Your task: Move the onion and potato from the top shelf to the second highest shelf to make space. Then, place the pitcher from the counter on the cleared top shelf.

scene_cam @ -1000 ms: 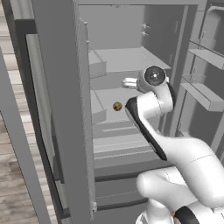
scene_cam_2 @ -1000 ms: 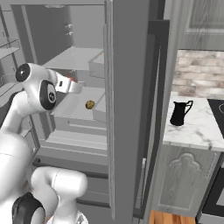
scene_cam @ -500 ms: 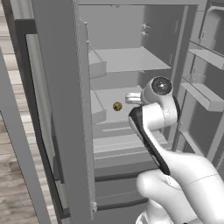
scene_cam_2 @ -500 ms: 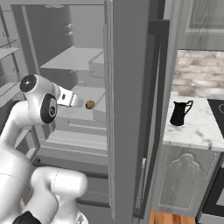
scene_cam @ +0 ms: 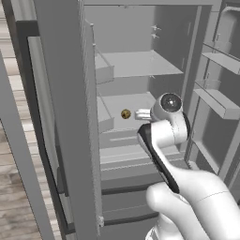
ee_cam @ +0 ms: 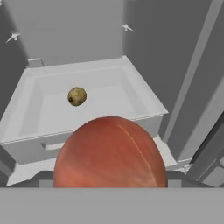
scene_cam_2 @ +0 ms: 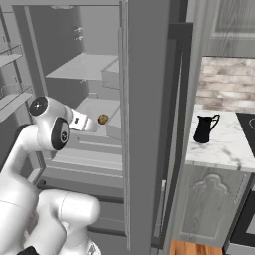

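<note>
The gripper (scene_cam: pixel 142 114), at the end of the white arm reaching into the open fridge, is clamped wide around the onion (ee_cam: pixel 110 151), a smooth red-orange ball with faint paler streaks running down its skin. In the hand view the onion bulges so close to the lens that it fills the space between both fingertips, and its lower part is cut off. From the two base views the onion itself is hard to make out against the hand.

Just beyond the gripper (scene_cam_2: pixel 82 122) lies the potato (ee_cam: pixel 77 96), a small dull brown-yellow ball with dark mottling. It sits alone on the second highest shelf (ee_cam: pixel 109 103), a light-grey slab with raised edges and a narrow slot in its front, left of centre in the hand view. The onion hangs in front of that shelf's front edge, apart from the potato.

Above it, the top shelf (scene_cam: pixel 140 63) is a plain light-grey slab.

Well off to the right, outside the fridge, the black pitcher (scene_cam_2: pixel 203 129) stands upright on the marbled counter (scene_cam_2: pixel 226 147), its loop handle away from the fridge.

In all: one onion, one potato, one pitcher. The fridge door hides part of both shelves in the right base view.
</note>
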Controlling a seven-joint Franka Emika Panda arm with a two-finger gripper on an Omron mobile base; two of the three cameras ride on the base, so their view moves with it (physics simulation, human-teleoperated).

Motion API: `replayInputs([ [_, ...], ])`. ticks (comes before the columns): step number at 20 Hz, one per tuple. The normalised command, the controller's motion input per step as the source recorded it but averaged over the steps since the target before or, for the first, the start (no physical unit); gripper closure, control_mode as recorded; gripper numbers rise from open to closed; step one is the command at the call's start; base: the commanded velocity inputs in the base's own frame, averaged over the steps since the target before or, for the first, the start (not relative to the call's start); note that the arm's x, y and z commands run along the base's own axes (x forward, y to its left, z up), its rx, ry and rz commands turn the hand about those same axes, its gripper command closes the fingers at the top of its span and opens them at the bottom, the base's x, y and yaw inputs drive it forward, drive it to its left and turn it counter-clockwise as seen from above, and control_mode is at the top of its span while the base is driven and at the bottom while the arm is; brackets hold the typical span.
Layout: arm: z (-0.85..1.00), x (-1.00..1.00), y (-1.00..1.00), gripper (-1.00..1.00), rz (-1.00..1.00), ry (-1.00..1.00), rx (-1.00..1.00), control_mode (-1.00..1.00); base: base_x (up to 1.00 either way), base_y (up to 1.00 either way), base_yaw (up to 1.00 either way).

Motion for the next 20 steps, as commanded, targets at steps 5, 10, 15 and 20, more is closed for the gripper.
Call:
replayInputs([
  [5, -0.29, 0.23, -0.23, 1.0, -0.03, 0.0, 0.0, -1.0, 0.0, 0.0, 0.0],
  [10, -0.29, 0.44, -0.23, 1.0, -0.02, 0.0, 0.0, -1.0, 0.0, 0.0, 0.0],
  [15, -0.17, 0.56, -0.14, 1.0, 0.0, 0.0, 0.0, -1.0, 0.0, 0.0, 0.0],
  [20, -0.13, 0.57, -0.11, 1.0, 0.0, 0.0, 0.0, -1.0, 0.0, 0.0, 0.0],
])
